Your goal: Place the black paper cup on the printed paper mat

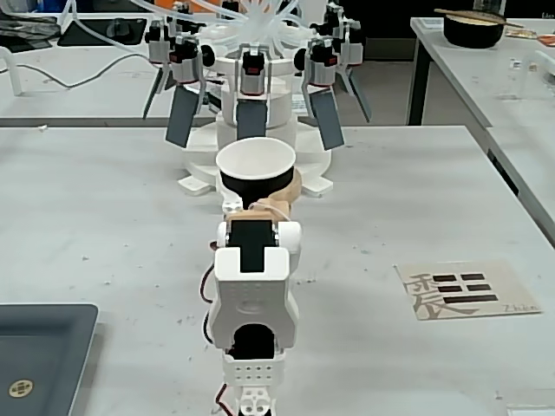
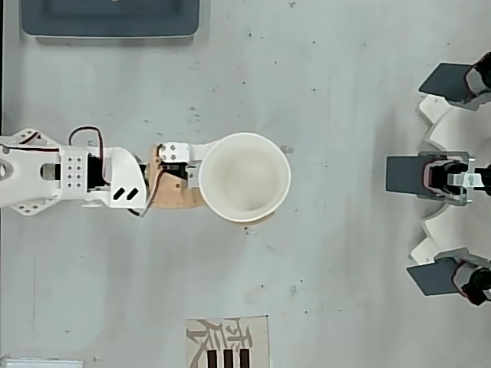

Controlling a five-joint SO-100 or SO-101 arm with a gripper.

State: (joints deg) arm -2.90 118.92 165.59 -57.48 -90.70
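The black paper cup [image 1: 256, 165] [image 2: 244, 178], black outside and white inside, is held upright above mid-table with its mouth open upward. My gripper [image 1: 260, 195] [image 2: 249, 182] is shut around its lower part; a white finger [image 2: 201, 148] runs along one side and a beige finger [image 1: 286, 198] along the other. Their tips are hidden under the cup's rim in the overhead view. The cup's base is off the table. The printed paper mat [image 1: 466, 290] [image 2: 228, 343] lies flat and bare, to the right of the arm in the fixed view, cut by the bottom edge in the overhead view.
A dark grey tray [image 1: 39, 355] [image 2: 110, 19] sits at the table's near-left corner in the fixed view. A white fixture with grey paddles [image 1: 256, 78] [image 2: 449, 176] stands just beyond the cup. A dark bowl with a stick [image 1: 473, 28] rests on another table.
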